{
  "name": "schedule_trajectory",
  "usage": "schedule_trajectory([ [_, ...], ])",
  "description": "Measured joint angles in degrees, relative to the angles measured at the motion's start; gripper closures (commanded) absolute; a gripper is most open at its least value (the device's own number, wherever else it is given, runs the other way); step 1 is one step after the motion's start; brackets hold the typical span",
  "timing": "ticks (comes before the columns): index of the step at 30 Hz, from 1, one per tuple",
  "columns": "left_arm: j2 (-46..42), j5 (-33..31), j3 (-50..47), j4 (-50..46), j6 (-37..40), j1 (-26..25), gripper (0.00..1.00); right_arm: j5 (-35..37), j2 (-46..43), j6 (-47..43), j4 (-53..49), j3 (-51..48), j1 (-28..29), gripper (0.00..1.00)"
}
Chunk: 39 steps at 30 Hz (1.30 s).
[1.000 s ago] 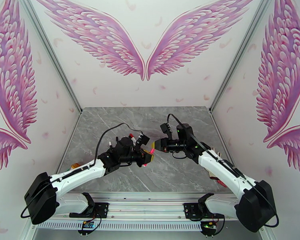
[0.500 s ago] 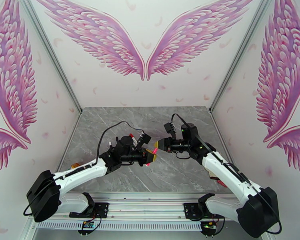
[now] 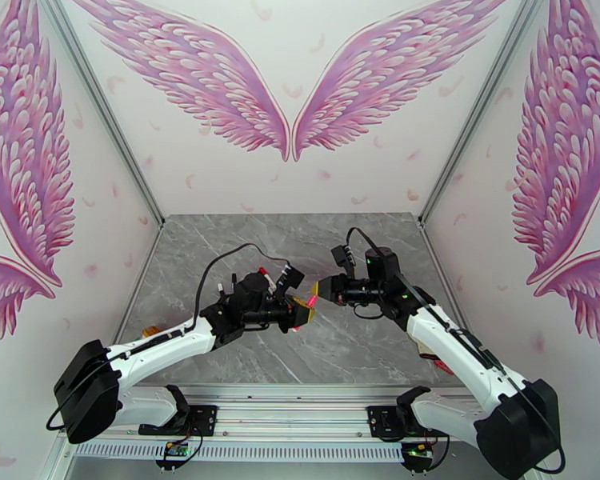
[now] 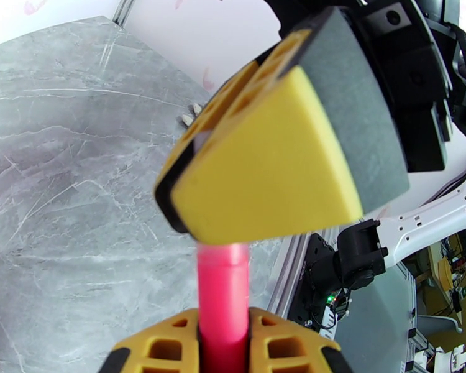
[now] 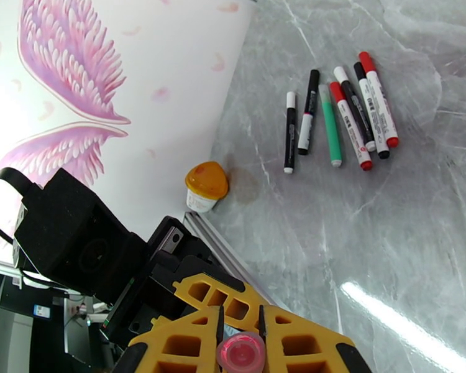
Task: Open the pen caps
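Right pincer (image 3: 319, 288) has eased slightly rightward; left pincer (image 3: 302, 315) barely shifted.
Top: both meet mid-air over the worktop (image 3: 340, 354), pink pen (image 3: 303, 301) bridging them.
Left wrist: left pincer clenched on the barrel, far end buried in the right's pads (image 4: 264, 181). Can't tell if the cap's free.
Right wrist: right pincer clamped on the cap (image 5: 240, 354), seen end-on. Seven pens (image 5: 330, 128) lie in a row on the worktop, seemingly capped.
Reckon first pen mid-pull, seven left.
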Motion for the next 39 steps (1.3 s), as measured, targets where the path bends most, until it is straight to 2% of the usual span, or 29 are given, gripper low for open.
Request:
schedule_trajectory([
  [9, 0.0, 3.8, -0.9, 2.0, -1.8, 0.4, 0.99, -4.2, -0.6, 0.9, 1.7, -1.6, -1.3, 1.00],
  [15, 0.2, 3.2, 0.1, 0.6, -0.8, 0.5, 1.00, -5.1, -0.6, 0.7, 2.1, -1.6, -2.1, 1.00],
  [19, 0.4, -1.2, 1.8, -2.5, 1.3, -0.9, 1.00, -3.7, -0.7, 0.7, 1.9, -1.6, -2.3, 1.00],
  [20, 0.3, -2.2, 2.1, -5.4, 1.8, -1.4, 1.00, -1.4, -0.9, 0.9, 2.5, -1.5, -3.0, 1.00],
  [23, 0.7, -3.7, 1.5, -13.4, 3.2, -4.0, 1.00, 4.8, -1.0, 1.3, 5.2, 0.4, -8.0, 1.00],
  [25, 0.7, -3.2, 0.8, -15.8, 3.6, -4.9, 1.00, 6.7, -1.1, 1.7, 7.2, 1.6, -9.4, 1.00],
  [32, -1.2, -0.5, -1.7, -15.8, 1.6, -3.3, 1.00, 6.3, -1.1, 1.1, 9.3, 2.1, -9.5, 1.00],
  [35, -3.8, -0.8, -2.1, -14.6, -0.1, -2.7, 1.00, 5.8, -1.1, -1.4, 6.7, 2.3, -9.5, 1.00],
  [39, -7.1, -4.8, -3.7, -13.1, -3.3, -2.5, 0.99, 7.7, -1.1, -6.7, -1.3, 2.6, -9.4, 1.00],
])
